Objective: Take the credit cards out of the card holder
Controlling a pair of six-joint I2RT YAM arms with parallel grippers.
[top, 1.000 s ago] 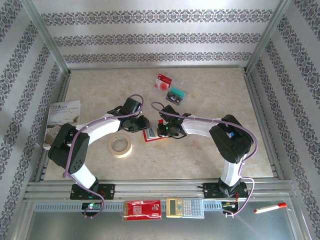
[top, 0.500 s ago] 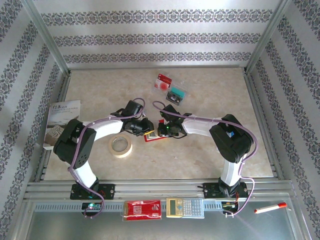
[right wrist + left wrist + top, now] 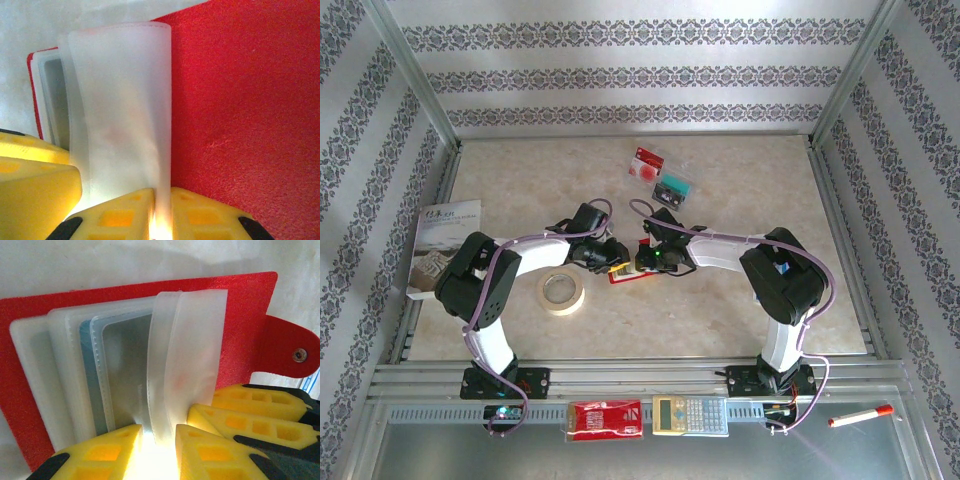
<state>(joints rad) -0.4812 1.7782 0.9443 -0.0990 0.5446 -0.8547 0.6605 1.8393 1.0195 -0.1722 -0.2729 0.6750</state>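
Note:
The red card holder (image 3: 628, 275) lies open on the table between both grippers. Its clear pockets (image 3: 125, 370) fan out over the red cover (image 3: 250, 310), and a bluish edge (image 3: 86, 365) shows inside one pocket. My left gripper (image 3: 157, 442) is part open at upright pocket leaves (image 3: 192, 355). From the other side, my right gripper (image 3: 161, 215) is shut on a clear pocket leaf (image 3: 125, 110) against the red cover (image 3: 245, 100). Two credit cards lie further back on the table: a red-with-white card (image 3: 646, 163) and a teal-and-black card (image 3: 672, 187).
A tape roll (image 3: 561, 291) sits just left of the holder and a booklet (image 3: 445, 240) lies at the table's left edge. On the near rail are a red packet (image 3: 604, 420), a calculator (image 3: 690, 414) and a marker (image 3: 860, 415).
The left arm's elbow has swung right and its gripper has edged slightly toward the holder. The right gripper has barely moved and keeps its hold.

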